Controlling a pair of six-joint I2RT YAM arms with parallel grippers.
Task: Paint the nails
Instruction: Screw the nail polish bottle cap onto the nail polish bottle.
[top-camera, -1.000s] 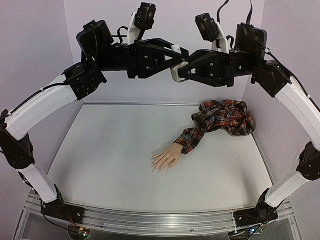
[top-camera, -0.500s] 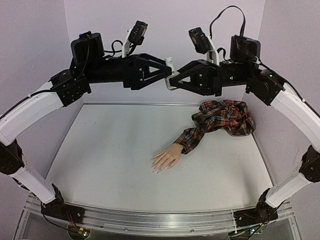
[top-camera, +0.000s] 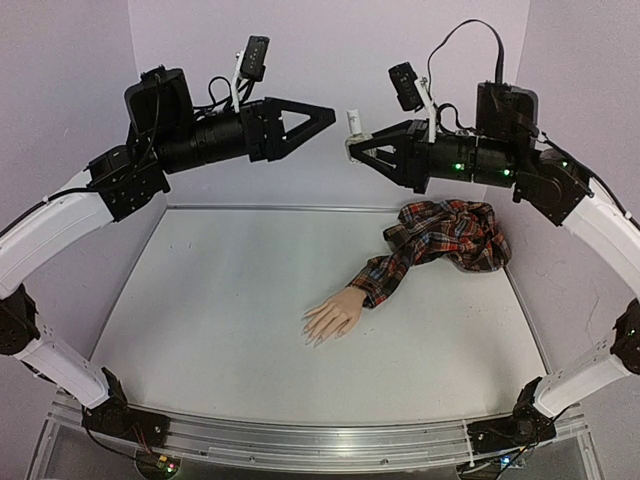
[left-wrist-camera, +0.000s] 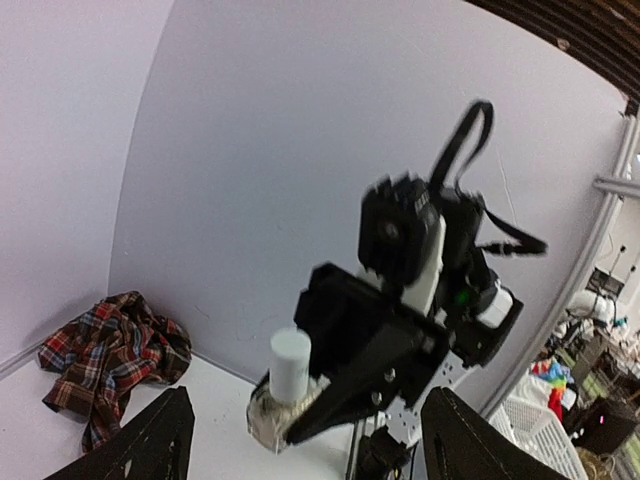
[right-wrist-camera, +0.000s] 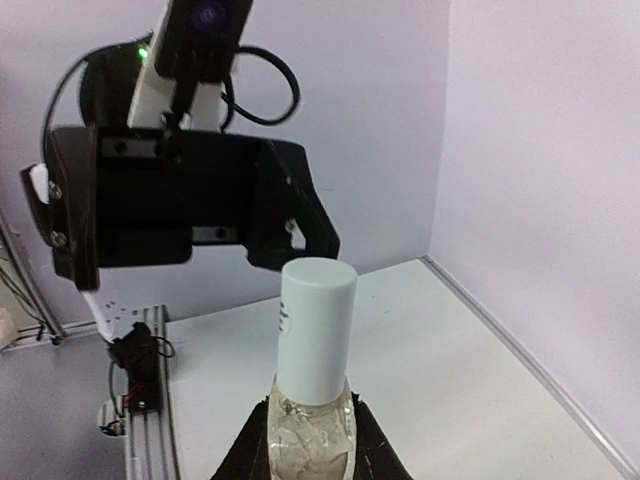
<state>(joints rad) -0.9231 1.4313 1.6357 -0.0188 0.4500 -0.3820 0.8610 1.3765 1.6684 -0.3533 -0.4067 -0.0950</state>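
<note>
Uncapping step, I judge: my right tool grips the clear bottle; my left tool, spread wide near the bottle, must next clench its white cap and twist.

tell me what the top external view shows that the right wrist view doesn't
Only top external: the mannequin hand and its plaid sleeve lying on the table, with both arms raised above them. Only right wrist: a close look at the clear body of the bottle, pinched in the right hand, white cap up. Both: the bottle, the left hand facing it, and the table.
</note>
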